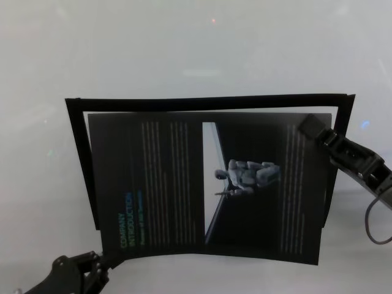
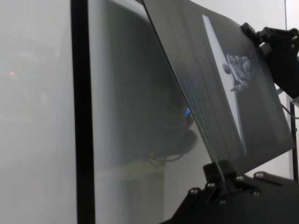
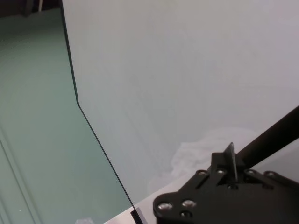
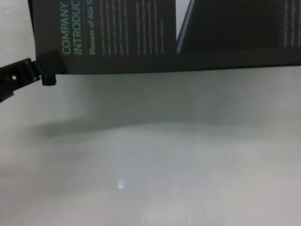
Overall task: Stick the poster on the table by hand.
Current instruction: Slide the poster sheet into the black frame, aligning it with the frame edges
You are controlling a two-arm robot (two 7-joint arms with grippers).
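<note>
Above the tabletop [image 1: 184, 49] we hold the poster [image 1: 184, 184] lifted, left gripper [image 4: 47, 70] and right gripper [image 1: 312, 127] fingers pinching opposite corners; next we lower and press it flat.

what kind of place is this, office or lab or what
Probably a robot test bench or lab, though little of the room shows. A plain pale table fills the view, and the left gripper and right gripper hold a "COMPANY INTRODUCTION" poster by opposite corners above a black taped outline.

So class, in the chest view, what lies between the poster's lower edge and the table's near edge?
Nothing: below the poster, held by the left gripper, the table shows only shadow.
</note>
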